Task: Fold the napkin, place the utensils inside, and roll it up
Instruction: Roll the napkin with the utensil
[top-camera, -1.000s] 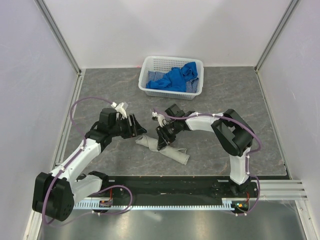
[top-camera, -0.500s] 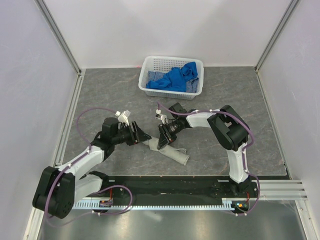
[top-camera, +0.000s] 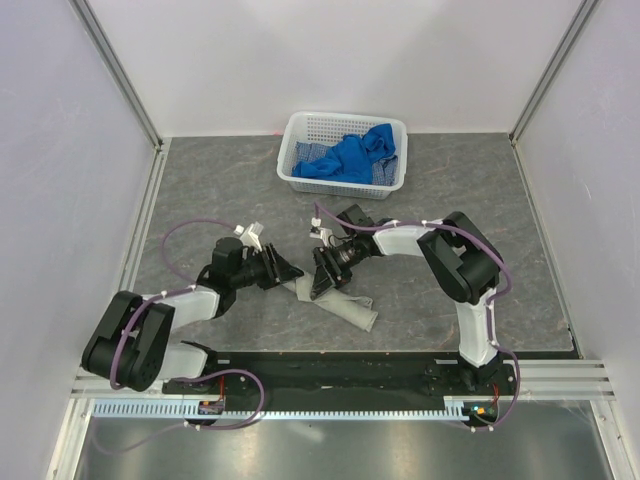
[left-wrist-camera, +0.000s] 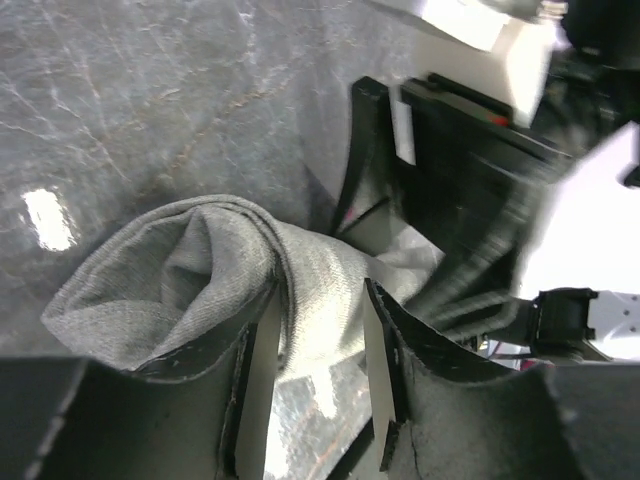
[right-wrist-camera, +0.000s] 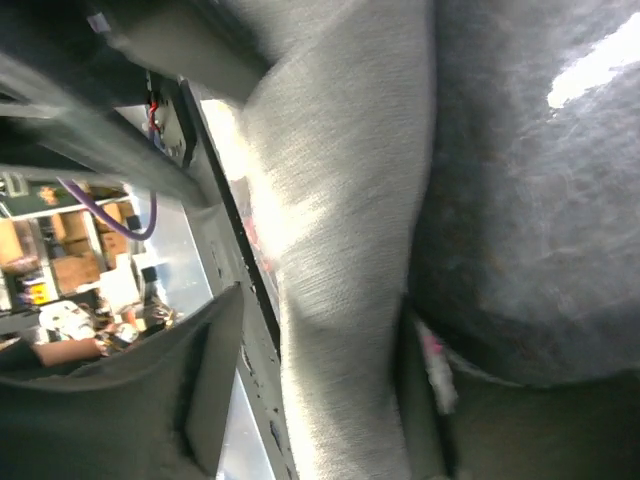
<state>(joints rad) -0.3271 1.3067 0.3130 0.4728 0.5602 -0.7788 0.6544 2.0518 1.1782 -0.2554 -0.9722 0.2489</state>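
Note:
The napkin (top-camera: 347, 306) lies as a grey-beige roll slanting across the dark table, in front of the arms' bases. My left gripper (top-camera: 293, 274) is low at the roll's left end. In the left wrist view a fold of the napkin (left-wrist-camera: 200, 270) fills the gap between the tips of my left gripper (left-wrist-camera: 322, 295), which is closing on it. My right gripper (top-camera: 320, 285) straddles the roll just to the right. In the right wrist view the napkin (right-wrist-camera: 340, 200) runs between the jaws of my right gripper (right-wrist-camera: 320, 300), touching one finger and clear of the other. The utensils are hidden.
A white basket (top-camera: 340, 186) with bright blue cloths (top-camera: 350, 155) stands at the back centre of the table. Pale walls close in the left, right and rear. The black mounting rail (top-camera: 340, 372) runs along the near edge.
My left arm has dropped lower and reached the roll's left end, its jaws narrowing onto the cloth. My right gripper's jaws have widened around the roll.

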